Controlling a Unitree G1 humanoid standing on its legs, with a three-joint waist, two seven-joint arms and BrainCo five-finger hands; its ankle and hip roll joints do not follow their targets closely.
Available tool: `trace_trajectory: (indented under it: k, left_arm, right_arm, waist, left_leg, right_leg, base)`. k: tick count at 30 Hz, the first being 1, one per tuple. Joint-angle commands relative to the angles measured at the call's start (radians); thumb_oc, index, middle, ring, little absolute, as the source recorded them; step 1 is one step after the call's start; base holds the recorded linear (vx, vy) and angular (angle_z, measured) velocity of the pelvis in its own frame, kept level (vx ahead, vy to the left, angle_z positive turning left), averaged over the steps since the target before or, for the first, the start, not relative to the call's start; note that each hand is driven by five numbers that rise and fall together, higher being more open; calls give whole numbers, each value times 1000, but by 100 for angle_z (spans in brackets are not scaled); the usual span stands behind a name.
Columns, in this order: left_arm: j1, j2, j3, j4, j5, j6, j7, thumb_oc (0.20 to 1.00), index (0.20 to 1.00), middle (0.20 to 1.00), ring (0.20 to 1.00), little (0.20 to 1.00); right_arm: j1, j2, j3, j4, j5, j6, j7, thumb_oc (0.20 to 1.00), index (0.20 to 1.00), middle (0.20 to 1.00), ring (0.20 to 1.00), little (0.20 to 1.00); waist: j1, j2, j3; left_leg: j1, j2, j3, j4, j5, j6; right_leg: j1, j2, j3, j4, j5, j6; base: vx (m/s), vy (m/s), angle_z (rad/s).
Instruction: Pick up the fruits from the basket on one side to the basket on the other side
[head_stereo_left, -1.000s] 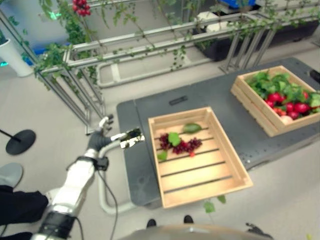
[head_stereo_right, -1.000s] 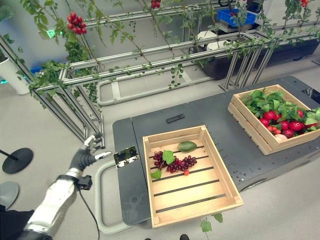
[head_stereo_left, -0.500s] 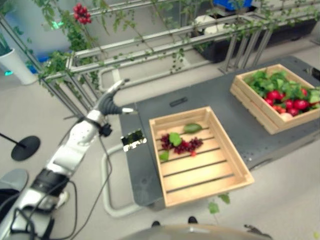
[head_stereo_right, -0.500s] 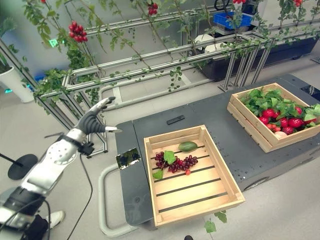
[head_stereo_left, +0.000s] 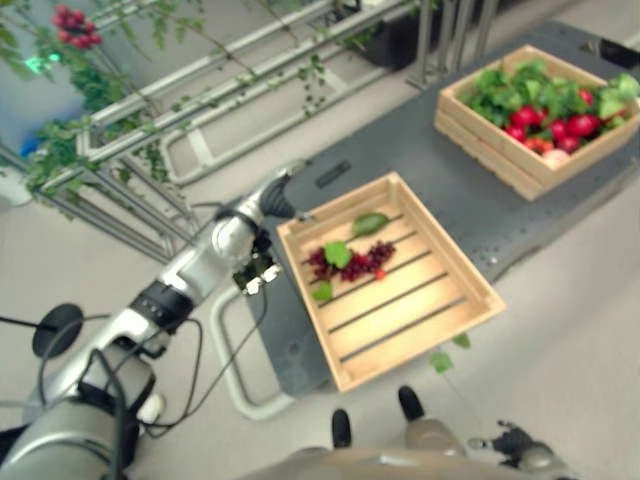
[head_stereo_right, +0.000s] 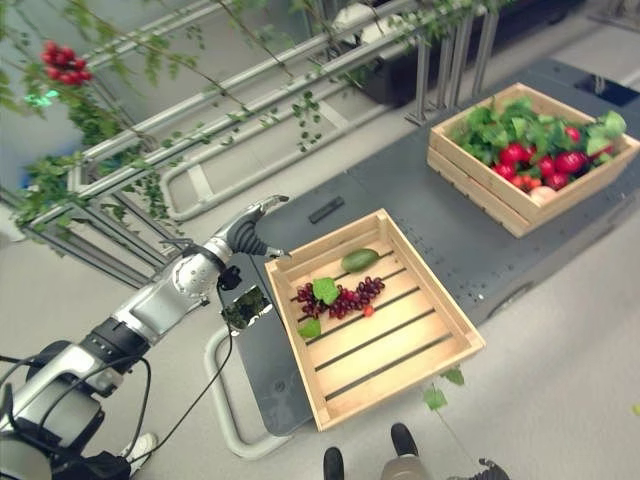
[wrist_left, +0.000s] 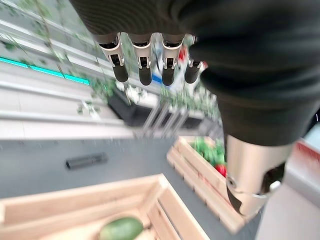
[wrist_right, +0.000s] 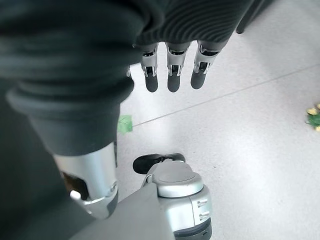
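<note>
pale wood, two slatted crates on a grey platform (head_stereo_right: 420, 200). the near crate (head_stereo_right: 425, 345) sits close to the robot, and on its slats toward the far end lie a bunch of dark grapes (head_stereo_right: 345, 297), a few green leaves (head_stereo_right: 325, 290), a small red fruit (head_stereo_right: 368, 311) just beside the grapes, and a green avocado (head_stereo_right: 359, 260) near the far wall. the avocado also shows in the left wrist view (wrist_left: 120, 228), inside the crate's corner.

the far crate (head_stereo_right: 480, 195) stands well apart on the right of the platform, heaped with red fruit (head_stereo_right: 515, 155) among leafy greens (head_stereo_right: 490, 125). a small black bar (head_stereo_right: 325, 210) lies on the platform behind the near crate, nearer the back edge.

the left hand (head_stereo_right: 250, 232) hangs in the air over the platform's left edge, just beside the near crate's far left corner, not touching it. its fingers (wrist_left: 145, 70) are straight and loosely spread, thumb apart, holding nothing.

the right hand (wrist_right: 170, 60) hangs low over pale floor, fingers (wrist_right: 172, 75) straight and relaxed, empty too. a green leaf (wrist_right: 125, 123) lies on the floor beneath it.

behind the platform runs a metal frame (head_stereo_right: 300, 75) hung with vines (head_stereo_right: 95, 120) and a cluster of red berries (head_stereo_right: 62, 62).
</note>
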Motion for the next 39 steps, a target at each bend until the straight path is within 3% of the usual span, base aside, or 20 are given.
trace_trajectory:
  k: [1, 8, 17, 29, 39]
  left_arm:
    - [-173, -31, -8, 109, 61, -3, 44, 1000, 1000, 1000, 1000, 1000]
    - [-256, -137, -60, 338, 73, 16, 54, 1000, 1000, 1000, 1000, 1000]
    - [-318, -192, -77, 600, 63, 39, 69, 1000, 1000, 1000, 1000, 1000]
    - [-378, -196, -47, 815, 9, 50, 75, 1000, 1000, 1000, 1000, 1000]
    - [-376, -179, -10, 845, -39, 52, 85, 1000, 1000, 1000, 1000, 1000]
  right_arm:
    - [-8, -33, 7, -13, 45, -19, -29, 1000, 1000, 1000, 1000, 1000]
    - [-37, -56, 3, -6, 65, -20, -50, 1000, 1000, 1000, 1000, 1000]
    - [-70, -63, 20, -11, 92, -28, -71, 1000, 1000, 1000, 1000, 1000]
    - [-120, -67, 59, -26, 120, -41, -93, 1000, 1000, 1000, 1000, 1000]
    - [-130, -52, 73, -42, 136, -50, -107, 1000, 1000, 1000, 1000, 1000]
  waist:
    - [-18, -18, 11]
    - [-48, 12, 52]
    - [-78, 28, 102]
    - [-95, 25, 161]
    - [-93, 11, 191]
  left_leg:
    - [-35, -42, -12, 17, -72, -10]
    - [-72, -56, 33, 17, -66, 1]
    - [-109, -69, 72, 29, -68, 7]
    - [-151, -76, 105, 36, -64, 8]
    - [-178, -74, 119, 42, -59, 5]
  right_leg:
    - [-42, -23, 8, 9, -68, 75]
    - [-104, -25, 71, 9, -40, 85]
    - [-159, -21, 124, 13, -14, 89]
    - [-211, -17, 157, 13, 11, 96]
    - [-242, -11, 166, 17, 19, 95]
  base:
    - [-39, 39, -22]
    - [-31, 54, -30]
    - [-16, 23, -21]
    - [-14, 4, -11]
    - [-6, -7, -5]
